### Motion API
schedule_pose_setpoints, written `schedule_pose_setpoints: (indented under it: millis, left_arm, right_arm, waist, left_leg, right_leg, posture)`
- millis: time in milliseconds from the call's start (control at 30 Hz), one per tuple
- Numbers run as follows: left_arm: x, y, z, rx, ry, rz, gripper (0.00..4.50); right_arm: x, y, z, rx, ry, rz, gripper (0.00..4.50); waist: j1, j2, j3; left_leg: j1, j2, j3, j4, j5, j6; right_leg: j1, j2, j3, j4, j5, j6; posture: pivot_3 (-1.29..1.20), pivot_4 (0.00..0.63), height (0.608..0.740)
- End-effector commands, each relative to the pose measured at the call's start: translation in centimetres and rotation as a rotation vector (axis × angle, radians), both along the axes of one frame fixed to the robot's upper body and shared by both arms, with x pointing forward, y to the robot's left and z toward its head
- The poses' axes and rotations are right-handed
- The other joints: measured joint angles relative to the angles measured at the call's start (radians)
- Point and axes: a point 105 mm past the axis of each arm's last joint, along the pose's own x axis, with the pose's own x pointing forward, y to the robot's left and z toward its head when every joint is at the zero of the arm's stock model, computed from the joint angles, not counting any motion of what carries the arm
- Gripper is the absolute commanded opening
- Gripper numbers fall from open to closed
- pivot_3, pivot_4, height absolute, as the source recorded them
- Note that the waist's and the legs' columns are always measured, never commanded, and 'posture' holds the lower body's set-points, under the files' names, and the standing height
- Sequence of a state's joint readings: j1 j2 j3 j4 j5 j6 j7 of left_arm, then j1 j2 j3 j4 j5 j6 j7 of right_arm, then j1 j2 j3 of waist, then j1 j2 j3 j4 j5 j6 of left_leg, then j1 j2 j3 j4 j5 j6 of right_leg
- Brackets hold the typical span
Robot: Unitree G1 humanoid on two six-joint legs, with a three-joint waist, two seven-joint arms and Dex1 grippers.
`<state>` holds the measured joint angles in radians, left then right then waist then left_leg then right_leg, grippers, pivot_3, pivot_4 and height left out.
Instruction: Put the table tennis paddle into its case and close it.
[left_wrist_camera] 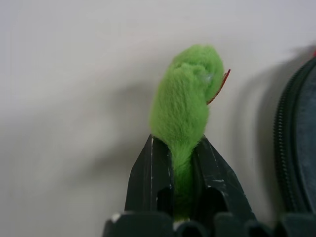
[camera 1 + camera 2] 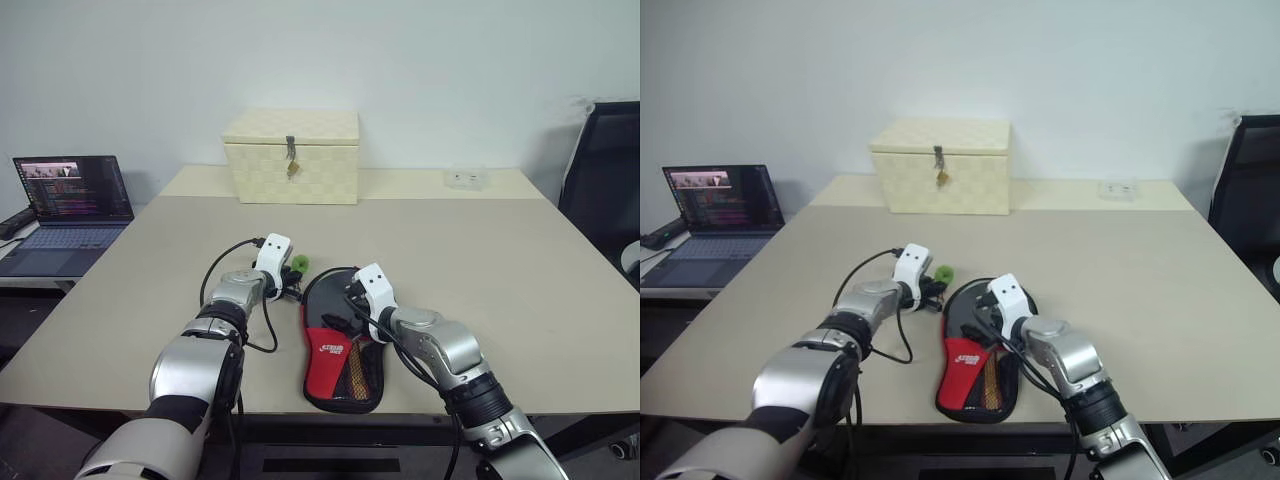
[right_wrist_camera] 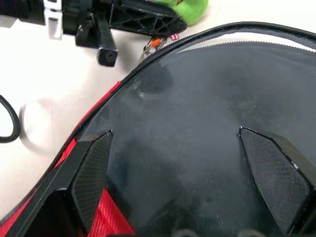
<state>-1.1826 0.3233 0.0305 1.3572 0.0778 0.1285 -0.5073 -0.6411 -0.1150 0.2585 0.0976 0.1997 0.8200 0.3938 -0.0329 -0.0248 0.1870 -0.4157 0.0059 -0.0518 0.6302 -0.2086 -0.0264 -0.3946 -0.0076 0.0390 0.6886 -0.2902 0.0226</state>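
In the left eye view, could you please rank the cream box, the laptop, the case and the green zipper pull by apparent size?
1. cream box
2. laptop, close to the box
3. case, nearer the camera
4. green zipper pull

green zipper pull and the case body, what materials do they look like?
Green zipper pull: fuzzy plush or felt, matte; fibres visible, squashed between the left hand's fingers. Case: soft black and red fabric, likely nylon, with a ribbed zip track along its edge.

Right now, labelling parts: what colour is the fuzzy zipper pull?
Bright green; the left wrist view shows the zipper pull best.
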Motion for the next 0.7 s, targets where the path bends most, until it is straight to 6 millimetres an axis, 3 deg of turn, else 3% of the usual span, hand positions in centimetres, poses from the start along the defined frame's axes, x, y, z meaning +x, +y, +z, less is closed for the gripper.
schedule_pose_setpoints:
  millis: [33,433,700]
  left_arm:
    - [1.3,-1.1,4.1,0.094,-0.149,-0.014,0.07]
    - [1.7,-8.0,7.7,0.384,-0.346,-0.216,0.07]
    - [0.9,-12.7,8.6,0.482,-0.455,-0.352,0.07]
  right_arm:
    - [-1.6,-0.8,-3.9,-0.089,0.123,0.004,4.50]
    - [-5.8,-1.6,-6.9,-0.170,0.183,0.044,4.50]
    - [-6.9,-1.4,-7.8,-0.177,0.200,0.042,4.50]
  waist:
    - [0.000,0.000,0.000]
    - [0.001,-0.004,-0.004]
    - [0.002,-0.005,-0.005]
  left_leg:
    - [0.000,0.000,0.000,0.000,0.000,0.000]
    - [0.001,-0.001,0.000,0.000,0.000,0.000]
    - [0.002,-0.001,-0.002,0.000,0.000,0.000]
  right_leg:
    - [0.000,0.000,0.000,0.000,0.000,0.000]
    - [0.001,0.000,0.000,0.000,0.000,0.001]
    - [0.005,0.000,-0.001,-0.003,-0.003,0.004]
  posture:
    - [0.00,0.150,0.740]
    - [0.00,0.150,0.740]
    - [0.00,0.150,0.740]
